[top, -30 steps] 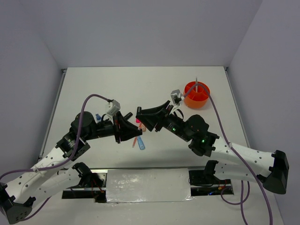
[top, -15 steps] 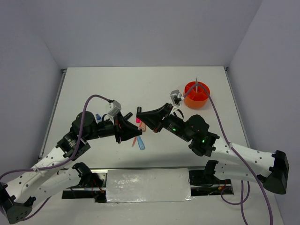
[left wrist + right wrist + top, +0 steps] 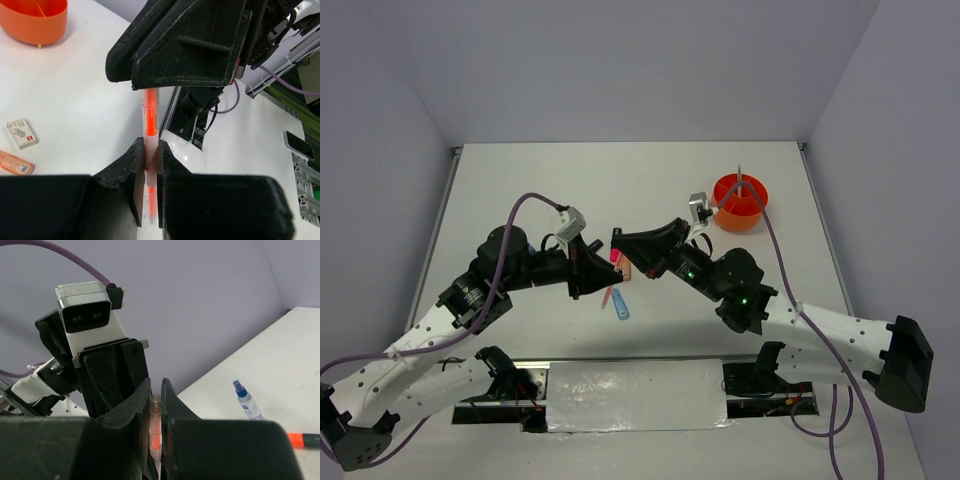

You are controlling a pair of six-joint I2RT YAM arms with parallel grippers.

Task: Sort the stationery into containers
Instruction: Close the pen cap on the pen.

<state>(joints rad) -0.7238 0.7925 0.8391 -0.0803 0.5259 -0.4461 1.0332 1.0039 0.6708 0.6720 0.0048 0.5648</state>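
A clear pen with a red-orange core [image 3: 150,120] is held in the air between both grippers. My left gripper [image 3: 150,146] is shut on one end of it. My right gripper [image 3: 155,388] is shut on the other end [image 3: 155,427]. In the top view the two grippers meet tip to tip, left [image 3: 601,268] and right [image 3: 617,244], above the table's middle. The round orange tub [image 3: 740,202] stands at the far right with a thin pen [image 3: 740,178] upright in it; it also shows in the left wrist view [image 3: 32,22].
A light-blue strip [image 3: 621,309] and a small orange pen [image 3: 607,298] lie below the grippers. A white piece [image 3: 21,133] and a peach bar [image 3: 15,162] lie on the table. A blue-capped bottle [image 3: 246,399] and an orange-tipped highlighter [image 3: 302,440] lie near the left arm.
My left gripper has hardly moved. The right gripper has hardly moved.
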